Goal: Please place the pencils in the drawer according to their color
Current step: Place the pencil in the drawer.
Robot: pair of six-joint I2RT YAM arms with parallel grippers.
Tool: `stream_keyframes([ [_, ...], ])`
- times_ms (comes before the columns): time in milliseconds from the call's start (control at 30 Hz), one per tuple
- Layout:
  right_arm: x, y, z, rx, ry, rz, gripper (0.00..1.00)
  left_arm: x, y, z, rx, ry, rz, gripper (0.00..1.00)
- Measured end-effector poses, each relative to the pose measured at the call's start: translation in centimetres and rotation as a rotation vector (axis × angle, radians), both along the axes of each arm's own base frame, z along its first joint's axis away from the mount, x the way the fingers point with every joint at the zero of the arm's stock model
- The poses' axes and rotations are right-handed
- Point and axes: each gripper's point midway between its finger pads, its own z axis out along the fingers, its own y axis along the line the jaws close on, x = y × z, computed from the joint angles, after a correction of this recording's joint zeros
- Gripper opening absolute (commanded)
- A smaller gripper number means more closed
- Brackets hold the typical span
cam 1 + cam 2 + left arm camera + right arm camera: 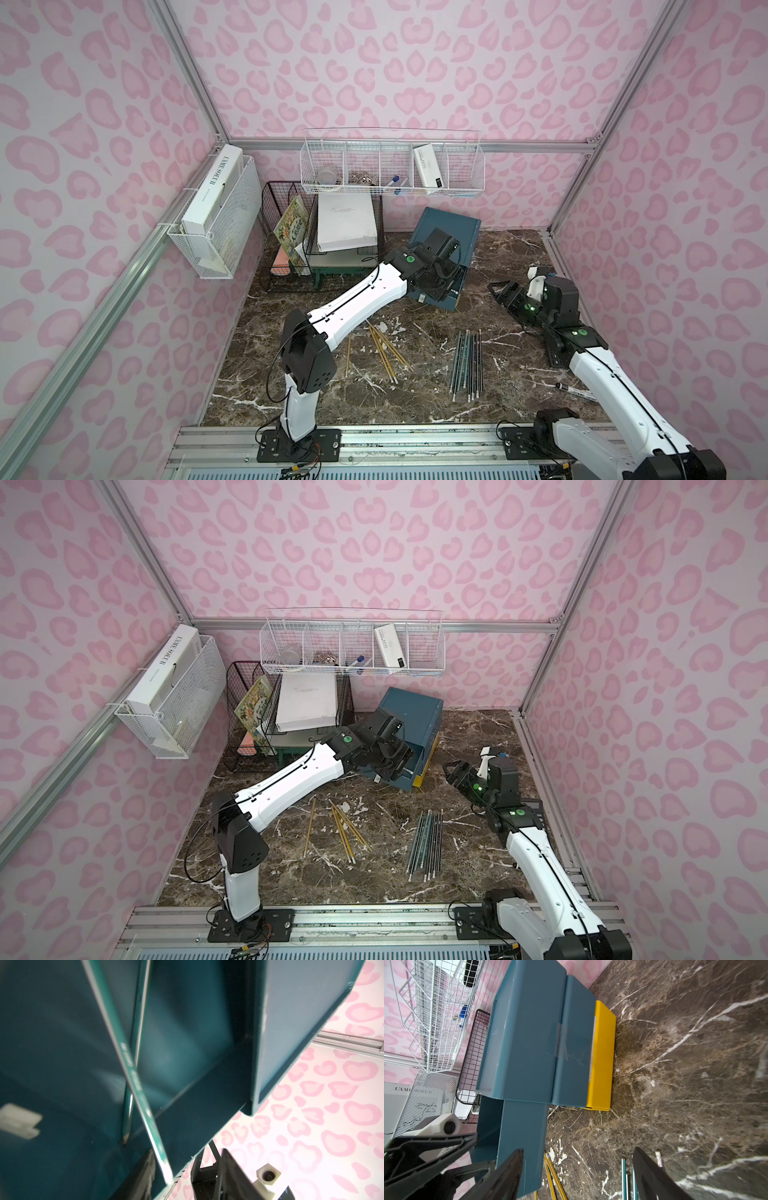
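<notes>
The drawer (451, 224) cabinet (415, 712) is dark teal and stands at the back, with its top drawer (521, 1136) pulled out and a yellow one (602, 1053) lowest. My left gripper (436, 286) hangs open over the pulled-out drawer. In the left wrist view a teal pencil (135, 1076) leans free between the spread fingers (145, 1169), and a second one (128, 1113) lies inside. Yellow pencils (384, 353) lie on the table in front, with a teal and black row (467, 361) to their right. My right gripper (498, 289) hovers open and empty right of the cabinet.
A black wire file rack (291, 232) with books stands left of the cabinet. White wire baskets hang on the back wall (390, 170) and the left wall (216, 216). A black-capped marker (575, 390) lies beside the right arm near the right wall.
</notes>
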Motion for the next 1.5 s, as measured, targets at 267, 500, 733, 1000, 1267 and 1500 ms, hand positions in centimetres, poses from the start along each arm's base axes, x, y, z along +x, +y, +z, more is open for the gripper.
stream_keyframes([
  [267, -0.1, -0.2, -0.2, 0.000, 0.003, -0.004, 0.81, 0.5, -0.1, 2.4, -0.005, -0.075, -0.038, 0.68],
  [500, -0.4, -0.2, -1.0, -0.002, 0.016, -0.004, 0.81, 1.0, -0.1, 5.6, 0.011, -0.207, -0.106, 0.71],
  [733, -1.3, -0.4, -2.1, -0.012, 0.027, -0.004, 0.81, -0.8, 1.0, 9.0, 0.068, -0.362, -0.240, 0.75],
  [1000, -2.5, -0.9, -3.8, -0.032, 0.038, -0.009, 0.82, -5.1, 3.4, 8.0, 0.226, -0.488, -0.422, 0.81],
  [1267, -3.1, -1.2, -4.9, -0.047, 0.047, -0.018, 0.82, -11.0, 6.5, 6.2, 0.474, -0.687, -0.636, 0.87],
  [1500, -3.7, -1.5, -6.9, -0.060, 0.078, -0.025, 0.82, -13.9, 8.2, 1.8, 0.669, -0.762, -0.782, 0.89],
])
